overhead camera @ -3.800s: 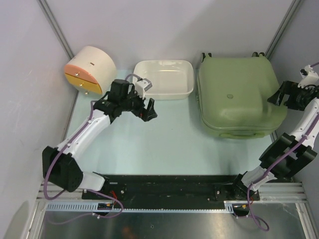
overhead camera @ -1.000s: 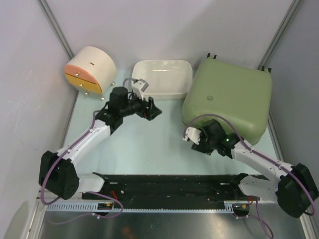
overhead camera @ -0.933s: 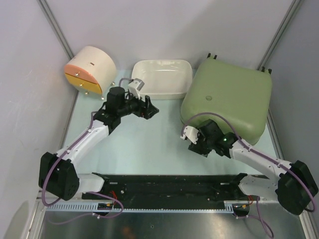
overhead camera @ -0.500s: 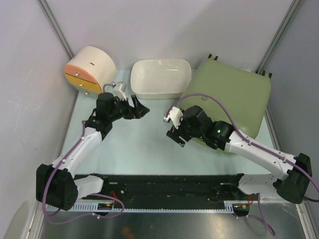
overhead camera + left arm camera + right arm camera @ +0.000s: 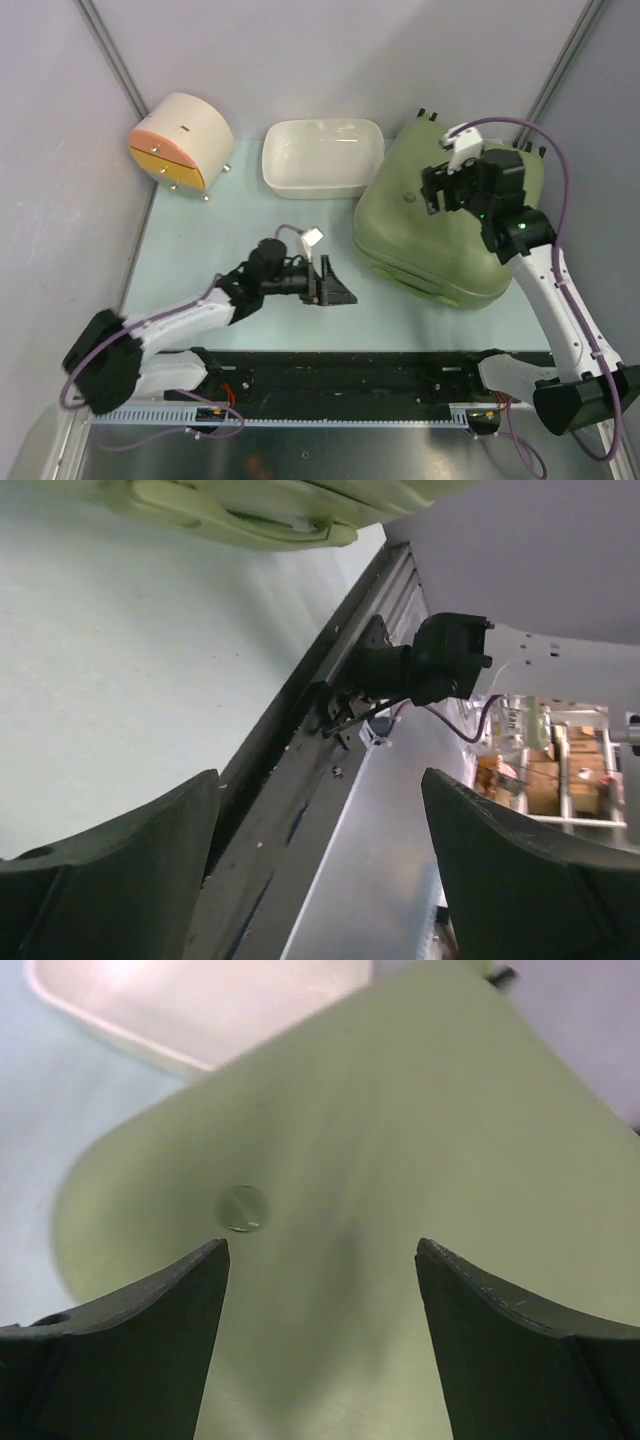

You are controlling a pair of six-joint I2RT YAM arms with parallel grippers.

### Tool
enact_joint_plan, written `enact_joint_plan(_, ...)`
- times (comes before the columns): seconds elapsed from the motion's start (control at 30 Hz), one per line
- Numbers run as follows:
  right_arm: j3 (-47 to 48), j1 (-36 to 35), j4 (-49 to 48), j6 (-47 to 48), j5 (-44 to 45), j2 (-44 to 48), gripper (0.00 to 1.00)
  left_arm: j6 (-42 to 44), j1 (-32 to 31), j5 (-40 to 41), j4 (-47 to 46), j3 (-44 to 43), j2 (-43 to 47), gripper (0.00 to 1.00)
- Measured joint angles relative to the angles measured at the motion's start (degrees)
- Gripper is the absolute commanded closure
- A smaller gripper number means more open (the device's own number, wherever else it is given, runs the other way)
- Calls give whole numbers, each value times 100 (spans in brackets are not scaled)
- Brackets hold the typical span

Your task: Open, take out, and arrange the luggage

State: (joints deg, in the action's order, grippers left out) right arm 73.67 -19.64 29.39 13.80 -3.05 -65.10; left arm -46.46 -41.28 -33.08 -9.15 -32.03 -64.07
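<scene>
Having swung up over the luggage [image 5: 420, 240], the right arm [image 5: 548, 275] has jaws spread; left jaws too.

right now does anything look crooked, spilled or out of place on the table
The suitcase sits askew, turned at an angle to the edges of the table, with one corner close beside the white tub. It is closed. Nothing looks spilled or damaged.

I see plain olive-green luggage [image 5: 405, 235], a white tub [image 5: 320, 186], a cream box [image 5: 192, 122] with an orange and yellow front, a pale mint table [image 5: 250, 225] and purple cables [image 5: 505, 121].
</scene>
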Motion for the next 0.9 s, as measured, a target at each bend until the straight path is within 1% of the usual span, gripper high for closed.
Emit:
enact_joint_plan(0.03,4,286,-4,-17,-96,17,19,-227,-199,17,-267,-42,-269,17)
enact_joint_plan(0.07,4,540,9,-33,-186,33,19,-479,-372,59,-505,-96,-592,22)
enact_joint_plan(0.17,4,1143,66,-81,-437,79,19,-1202,-713,317,-1134,-195,-1471,32)
enact_joint_plan(0.2,4,1307,92,-103,-505,105,18,-1497,-826,442,-1362,-210,-1753,33)
enact_joint_plan(0.33,4,1794,166,-160,-804,216,18,-2181,-1099,789,-1779,-415,-2444,34)
enact_joint_plan(0.57,7,2476,177,-232,-1311,223,17,-2918,-1388,1357,-2275,-1375,-3390,34)
enact_joint_plan(0.67,7,2638,177,-243,-1526,181,17,-3174,-1464,1622,-2402,-1421,-3606,32)
enact_joint_plan(0.83,7,2778,179,-273,-1740,92,16,-3504,-1488,2009,-2503,-1453,-3995,37)
enact_joint_plan(0.9,7,2798,184,-291,-1792,50,16,-3668,-1517,2179,-2555,-1486,-4022,40)
